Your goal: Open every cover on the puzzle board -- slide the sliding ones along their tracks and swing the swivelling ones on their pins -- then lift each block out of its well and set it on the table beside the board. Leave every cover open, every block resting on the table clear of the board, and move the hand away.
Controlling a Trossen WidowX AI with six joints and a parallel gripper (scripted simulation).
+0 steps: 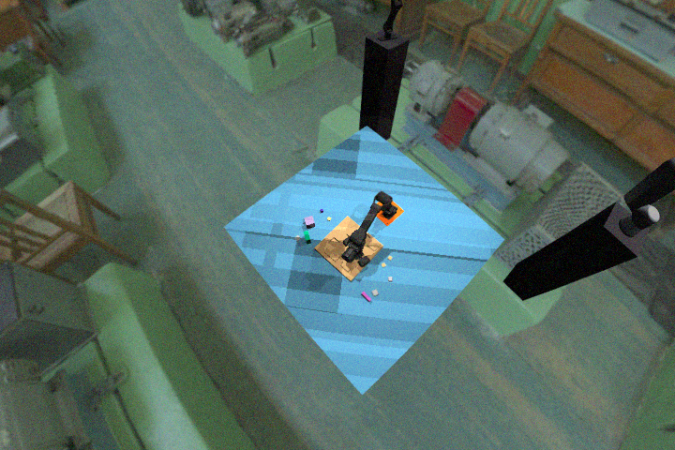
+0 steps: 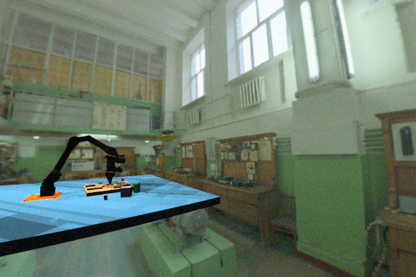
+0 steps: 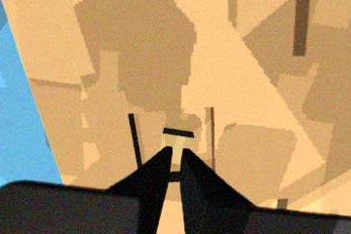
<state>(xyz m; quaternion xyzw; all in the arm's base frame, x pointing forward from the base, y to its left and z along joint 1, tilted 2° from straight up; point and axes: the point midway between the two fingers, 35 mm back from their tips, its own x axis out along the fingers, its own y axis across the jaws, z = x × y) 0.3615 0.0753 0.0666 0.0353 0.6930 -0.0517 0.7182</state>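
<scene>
The tan wooden puzzle board (image 1: 334, 245) (image 2: 95, 189) (image 3: 232, 73) lies in the middle of the blue table (image 1: 428, 233) (image 2: 84, 215). My gripper (image 1: 355, 257) (image 2: 110, 181) (image 3: 176, 154) points straight down, low over the board. Its fingers are almost together, with only a narrow gap and nothing held. A small pale knob with a dark top (image 3: 177, 138) stands on the board just beyond the fingertips, between two thin dark track lines (image 3: 135, 140). A dark slot (image 3: 300, 29) shows at the board's far side. I cannot tell from these views which covers are open.
Off the board lie a pink cube (image 1: 308, 220) (image 2: 126, 191), a green block (image 1: 307, 235) (image 2: 136, 187), a magenta bar (image 1: 366, 295) and several tiny pale pieces (image 1: 390, 277). A small purple piece (image 2: 105, 197) sits near the board. The arm's base stands on an orange plate (image 1: 396, 213) (image 2: 38, 197).
</scene>
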